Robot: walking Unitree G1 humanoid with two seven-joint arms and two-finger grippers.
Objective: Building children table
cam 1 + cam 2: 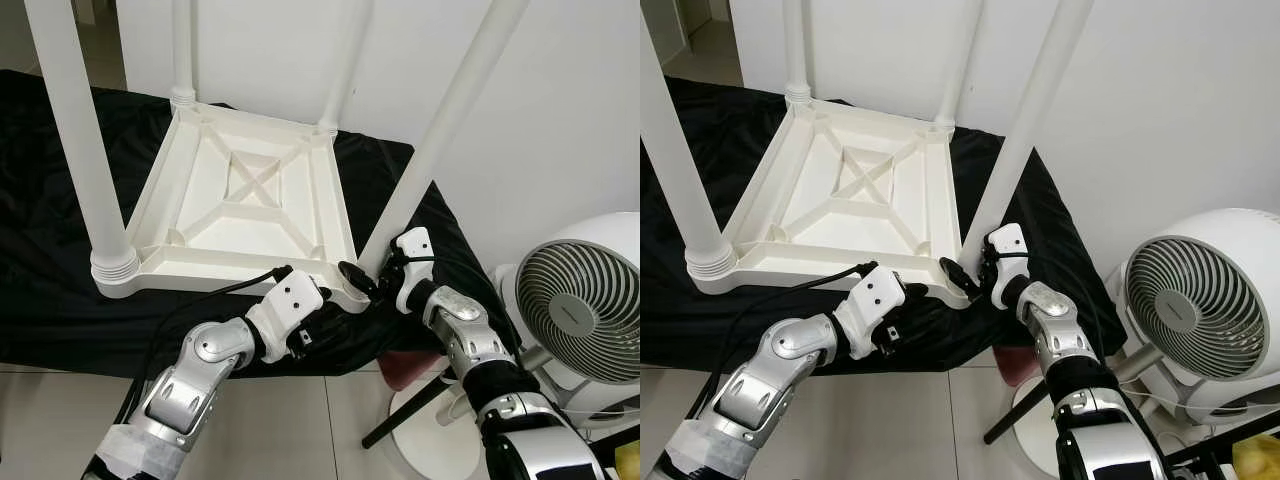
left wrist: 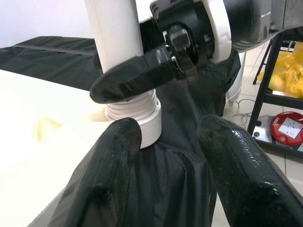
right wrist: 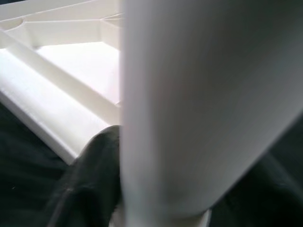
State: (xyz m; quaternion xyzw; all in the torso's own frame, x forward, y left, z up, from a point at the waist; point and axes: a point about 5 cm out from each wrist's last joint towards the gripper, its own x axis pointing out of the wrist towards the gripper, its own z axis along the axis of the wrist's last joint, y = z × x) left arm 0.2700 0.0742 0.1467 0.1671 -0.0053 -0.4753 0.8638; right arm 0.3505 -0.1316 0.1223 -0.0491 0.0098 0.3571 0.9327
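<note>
Black cloth [image 1: 60,290] carries the upturned table top [image 1: 245,195]. Right gripper [image 1: 372,278] clamps the near-right leg [image 1: 440,140] (turn it squarely into its socket); left gripper [image 2: 165,156] gapes, empty, beside that corner.

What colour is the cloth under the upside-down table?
The cloth is black, clearest in the left eye view, spread beneath the white plastic table.

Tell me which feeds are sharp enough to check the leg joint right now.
Left eye view: evenly lit and sharp, right gripper at the near right leg of the tabletop. Left wrist view: threaded collar in focus, own fingers softly blurred. Right wrist view: leg too close, blurred and washed out.
</note>
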